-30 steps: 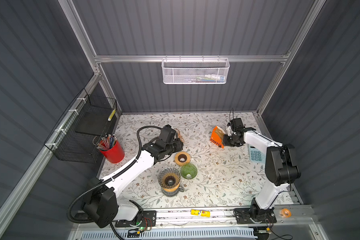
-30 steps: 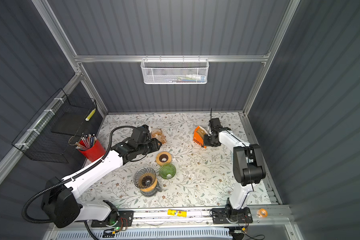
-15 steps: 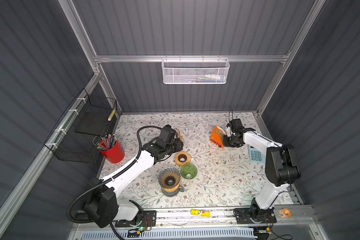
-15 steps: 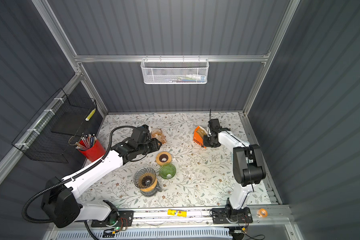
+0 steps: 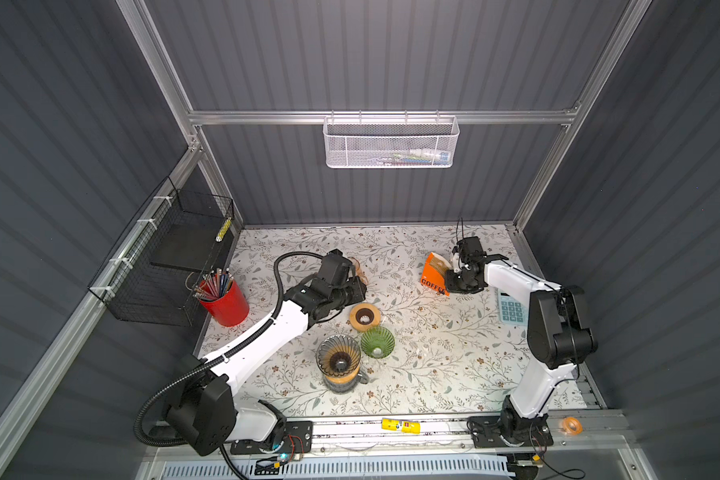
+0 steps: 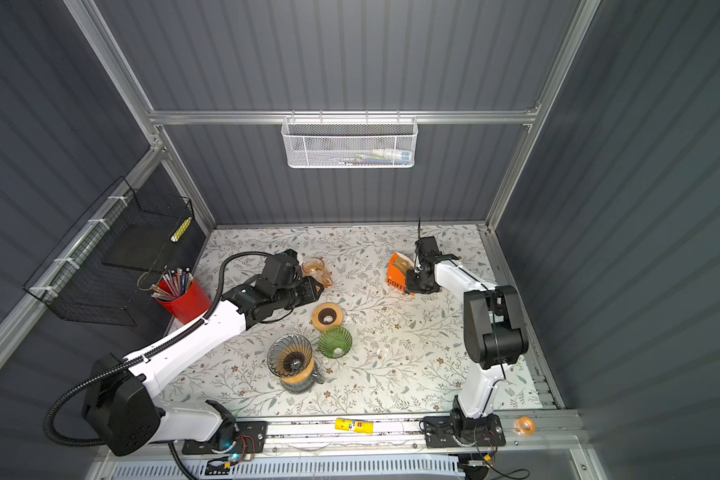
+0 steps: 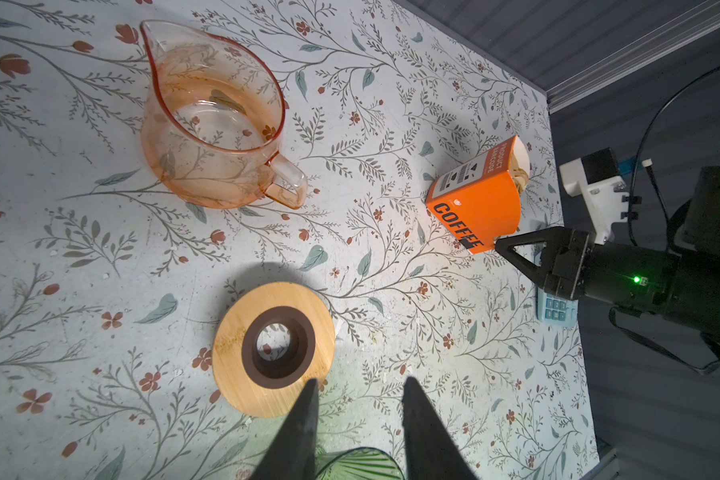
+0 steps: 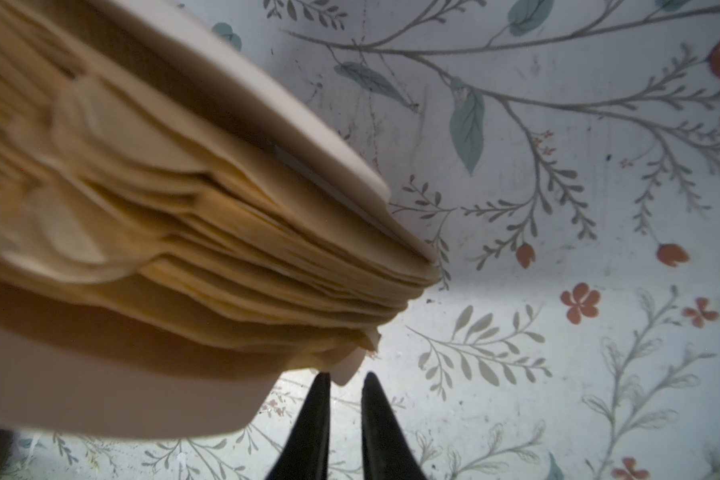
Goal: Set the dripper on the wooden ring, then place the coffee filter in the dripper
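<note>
fig. bimanual workspace in both top views, with wrist-camera insets; all positions are given relative to the orange filter box (image 5: 433,275).

(a) the box stands upright on the floral table (image 5: 433,357), its open end up. the brown paper coffee filters (image 8: 225,257) are stacked inside it, edges fanned at the mouth. none lies in a dripper.

(b) the right gripper (image 8: 346,380) sits at the box's open end. its jaws are a narrow slit apart, with table showing between them. the fingertips (image 8: 323,386) are just under the lowest corner of the filter stack. whether they touch a sheet cannot be told.

(c) the left gripper (image 7: 358,384) hovers well left of the box, jaws parted and empty, just beside a wooden ring holder (image 7: 273,347).

(d) the ribbed glass dripper (image 5: 338,358) stands on a carafe, well apart from the box, to its left and nearer the arm bases. a green dripper (image 5: 377,341) stands just beside the glass one, on the side nearer the box.

(e) a pink glass pitcher (image 7: 213,120) stands upright left of the box, beyond the left gripper. a pale blue calculator (image 5: 511,309) lies right of the box, under the right arm.
</note>
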### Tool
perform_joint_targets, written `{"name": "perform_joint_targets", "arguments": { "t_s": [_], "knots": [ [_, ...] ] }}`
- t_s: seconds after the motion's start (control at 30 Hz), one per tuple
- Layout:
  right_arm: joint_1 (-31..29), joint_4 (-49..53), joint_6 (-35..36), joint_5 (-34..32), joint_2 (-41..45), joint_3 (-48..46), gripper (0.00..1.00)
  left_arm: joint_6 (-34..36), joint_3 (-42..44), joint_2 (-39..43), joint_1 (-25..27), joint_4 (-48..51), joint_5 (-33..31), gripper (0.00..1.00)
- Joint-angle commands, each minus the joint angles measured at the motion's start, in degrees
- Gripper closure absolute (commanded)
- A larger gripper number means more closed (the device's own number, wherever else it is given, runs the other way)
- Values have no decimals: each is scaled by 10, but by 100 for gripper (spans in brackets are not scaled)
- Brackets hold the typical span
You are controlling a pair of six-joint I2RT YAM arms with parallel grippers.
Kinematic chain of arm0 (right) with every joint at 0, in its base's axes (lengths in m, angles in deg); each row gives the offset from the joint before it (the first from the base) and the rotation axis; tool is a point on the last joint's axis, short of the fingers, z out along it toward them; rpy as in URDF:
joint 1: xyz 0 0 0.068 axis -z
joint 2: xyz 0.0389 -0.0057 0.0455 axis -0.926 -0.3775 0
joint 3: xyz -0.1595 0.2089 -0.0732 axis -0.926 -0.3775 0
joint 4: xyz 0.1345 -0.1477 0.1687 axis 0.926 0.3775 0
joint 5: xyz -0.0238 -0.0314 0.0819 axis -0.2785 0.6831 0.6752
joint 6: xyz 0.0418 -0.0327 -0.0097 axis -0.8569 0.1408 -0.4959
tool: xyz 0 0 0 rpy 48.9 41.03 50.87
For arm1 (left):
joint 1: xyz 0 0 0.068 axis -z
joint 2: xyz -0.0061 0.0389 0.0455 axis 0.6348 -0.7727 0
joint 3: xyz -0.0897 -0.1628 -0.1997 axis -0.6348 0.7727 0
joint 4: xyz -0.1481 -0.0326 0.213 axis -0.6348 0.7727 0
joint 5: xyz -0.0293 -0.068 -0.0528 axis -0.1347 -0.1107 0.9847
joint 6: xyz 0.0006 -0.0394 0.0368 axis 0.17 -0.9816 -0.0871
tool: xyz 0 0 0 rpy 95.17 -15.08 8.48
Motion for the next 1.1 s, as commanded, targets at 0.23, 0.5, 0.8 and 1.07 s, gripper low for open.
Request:
{"name": "perform_joint_targets", "arguments": {
  "t_s": [0.23, 0.5, 0.8, 1.07],
  "knots": [
    [-11, 12, 8, -6, 2, 10, 80, 10, -12, -5, 0, 3, 2, 65],
    [-17, 14, 12, -13, 1, 19, 81, 10, -12, -3, 0, 3, 4, 65],
    [-19, 15, 14, -18, -4, 29, 81, 10, -10, 1, 0, 4, 1, 65],
    [-22, 16, 16, -16, -11, 32, 83, 11, -8, 0, 0, 3, 1, 65]
  ]
}}
